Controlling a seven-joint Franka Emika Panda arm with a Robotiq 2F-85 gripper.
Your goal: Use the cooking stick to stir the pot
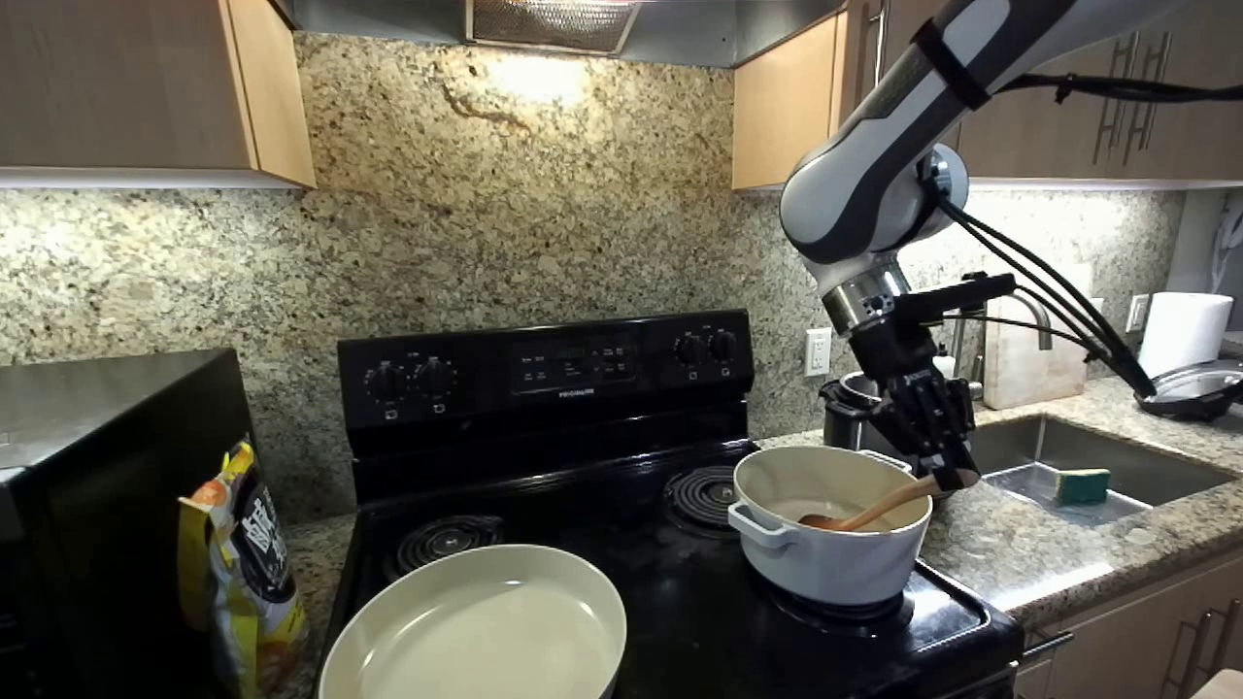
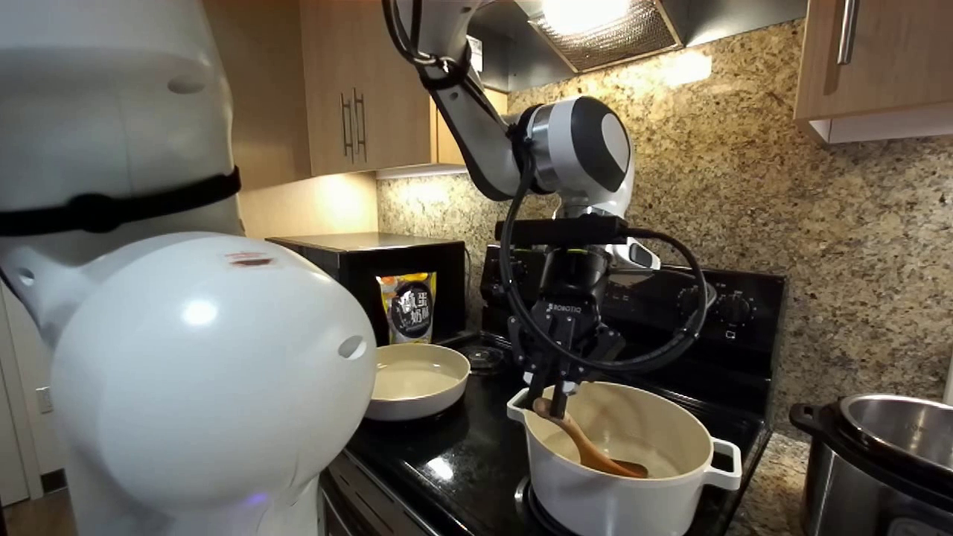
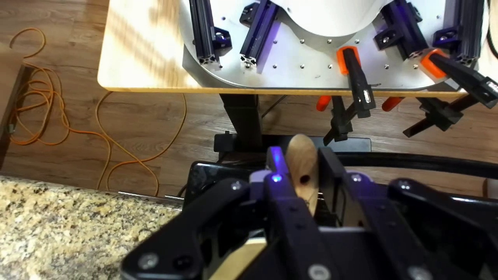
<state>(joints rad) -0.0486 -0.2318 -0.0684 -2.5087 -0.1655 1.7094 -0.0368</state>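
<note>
Cooking stick (image 2: 583, 443): leaning down into the white pot (image 2: 614, 506); in an exterior view its long axis runs from the gripper (image 2: 547, 406) toward four o'clock.
Spoon end (image 1: 823, 521): low inside the pot, a little past eight o'clock from the gripper in an exterior view; whether it touches bottom I can't make out from here.
Gripper: pinching the handle (image 3: 302, 167) near its tip, a finger on each side.
Pot's inside (image 2: 663, 424): the gripper stands at its ten o'clock in an exterior view.
Stir: the step in hand, I'd say; the spoon end should circle low while the handle clears the rim.
Steel cooker (image 2: 871, 491): apart from the pot, toward three o'clock in an exterior view.
</note>
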